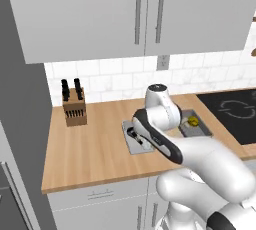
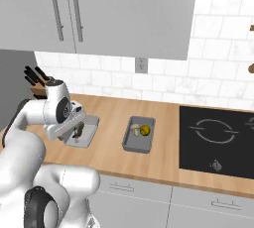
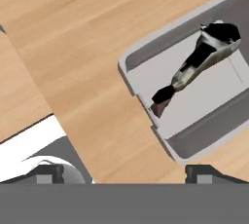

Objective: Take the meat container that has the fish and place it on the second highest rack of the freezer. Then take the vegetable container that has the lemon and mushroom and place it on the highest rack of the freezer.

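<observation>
the claw (image 3: 124,172) hangs released, jaws wide, above the wooden counter (image 1: 95,149) just beside the grey meat tray (image 3: 194,96). the dark fish (image 3: 197,62) lies loose inside it. the second tray (image 2: 139,134), nearer the hob (image 2: 218,140), holds what looks like the lemon (image 2: 145,130) and mushroom (image 2: 135,129).

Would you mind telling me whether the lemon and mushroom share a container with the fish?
No. The lemon and mushroom lie in a grey container nearer the cooktop; the fish has its own container.
</observation>
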You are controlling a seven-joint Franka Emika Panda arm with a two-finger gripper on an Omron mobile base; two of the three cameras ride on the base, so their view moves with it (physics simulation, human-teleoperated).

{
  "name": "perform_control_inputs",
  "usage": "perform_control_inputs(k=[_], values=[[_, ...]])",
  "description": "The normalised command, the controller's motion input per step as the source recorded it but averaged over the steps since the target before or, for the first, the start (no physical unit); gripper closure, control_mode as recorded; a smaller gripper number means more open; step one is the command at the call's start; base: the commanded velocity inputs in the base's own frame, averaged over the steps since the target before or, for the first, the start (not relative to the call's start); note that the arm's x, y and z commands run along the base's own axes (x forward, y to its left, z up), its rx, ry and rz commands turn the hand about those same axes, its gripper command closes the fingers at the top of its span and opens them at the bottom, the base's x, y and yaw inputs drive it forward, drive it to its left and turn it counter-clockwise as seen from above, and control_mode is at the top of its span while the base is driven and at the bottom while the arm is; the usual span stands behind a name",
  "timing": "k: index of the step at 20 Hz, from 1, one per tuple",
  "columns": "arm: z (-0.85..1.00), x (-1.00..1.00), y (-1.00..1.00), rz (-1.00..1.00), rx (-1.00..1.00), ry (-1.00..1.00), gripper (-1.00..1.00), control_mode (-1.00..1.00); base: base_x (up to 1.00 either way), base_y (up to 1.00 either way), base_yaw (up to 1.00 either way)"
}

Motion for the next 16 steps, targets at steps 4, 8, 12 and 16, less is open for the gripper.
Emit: perform_control_inputs(k=[4,8,12,16], values=[[-0.39,0.24,0.00,0.06,0.00,0.00,-1.00,-1.00,0.00,0.00,0.00],[-0.20,0.48,0.00,0.04,0.00,-0.01,-1.00,-1.00,0.00,0.00,0.00],[-0.17,0.48,0.01,0.00,0.00,0.00,-1.00,-1.00,0.00,0.00,0.00],[-0.28,0.25,0.01,0.00,0.00,0.00,-1.00,-1.00,0.00,0.00,0.00]])
